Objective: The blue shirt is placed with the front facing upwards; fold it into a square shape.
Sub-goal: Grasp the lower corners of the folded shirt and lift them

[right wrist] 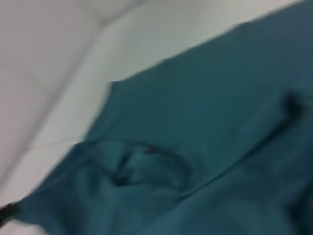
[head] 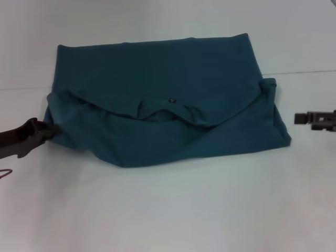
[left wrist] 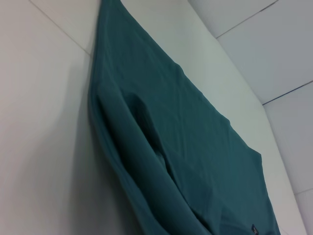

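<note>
The blue shirt (head: 163, 105) lies folded over on the white table, its collar (head: 168, 113) with a small dark label showing in the middle fold. My left gripper (head: 51, 129) is at the shirt's left edge, shut on a corner of the fabric there. My right gripper (head: 298, 118) hovers off the shirt's right side, a short gap away from the cloth. The left wrist view shows the blue shirt (left wrist: 186, 161) running away from close up. In the right wrist view the blue shirt (right wrist: 205, 147) fills most of the picture, with its collar (right wrist: 146, 164).
The white table (head: 173, 210) stretches in front of the shirt. A seam line (head: 304, 72) crosses the surface behind the shirt. A thin reddish cable (head: 5, 173) shows at the left edge.
</note>
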You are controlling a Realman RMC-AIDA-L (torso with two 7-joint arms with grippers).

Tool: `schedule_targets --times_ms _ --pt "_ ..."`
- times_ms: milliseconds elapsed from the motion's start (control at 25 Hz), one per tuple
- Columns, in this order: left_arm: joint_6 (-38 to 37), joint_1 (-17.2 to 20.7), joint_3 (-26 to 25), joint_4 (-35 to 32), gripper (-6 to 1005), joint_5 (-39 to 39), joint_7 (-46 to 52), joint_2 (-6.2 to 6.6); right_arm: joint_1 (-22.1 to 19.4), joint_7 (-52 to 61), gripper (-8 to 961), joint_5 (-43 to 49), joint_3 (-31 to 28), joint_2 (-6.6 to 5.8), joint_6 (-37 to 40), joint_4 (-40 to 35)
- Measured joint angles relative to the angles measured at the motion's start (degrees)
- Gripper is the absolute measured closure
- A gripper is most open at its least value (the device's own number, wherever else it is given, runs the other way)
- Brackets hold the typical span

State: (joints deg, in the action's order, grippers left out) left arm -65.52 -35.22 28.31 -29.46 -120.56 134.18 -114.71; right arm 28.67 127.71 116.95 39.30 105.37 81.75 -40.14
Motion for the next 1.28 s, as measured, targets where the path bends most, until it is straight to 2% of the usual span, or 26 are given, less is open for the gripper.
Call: schedule_targets --times_ms 160,320,400,720,920,1280 --pt "0.35 -0.06 0.0 0.02 966 0.1 -0.07 -0.13 3.13 6.4 78 6.52 -0.05 -1.2 -4.58 -0.02" --pt "0.36 -0.17 -0.12 -0.1 966 0.15 -0.07 -0.16 6.0 10.87 80 12.24 0.17 -1.24 -7.64 0.4" --pt "0.35 -0.18 -0.13 -0.12 966 0.16 -0.08 -0.2 7.36 11.76 81 14.76 0.46 -0.65 -9.12 0.95" --pt "0.32 0.23 -0.24 -0.13 966 1.38 -0.68 -0.3 12.08 11.32 85 23.02 0.98 3.69 -17.7 5.07" --pt "0.3 0.39 -0.27 -0.15 965 1.62 -0.78 -0.3 13.84 11.29 87 24.98 1.7 4.93 -20.95 7.48" --pt "0.43 0.42 -0.27 -0.07 965 1.78 -0.84 -0.36 14.12 11.2 91 25.09 2.12 6.82 -24.01 8.04"
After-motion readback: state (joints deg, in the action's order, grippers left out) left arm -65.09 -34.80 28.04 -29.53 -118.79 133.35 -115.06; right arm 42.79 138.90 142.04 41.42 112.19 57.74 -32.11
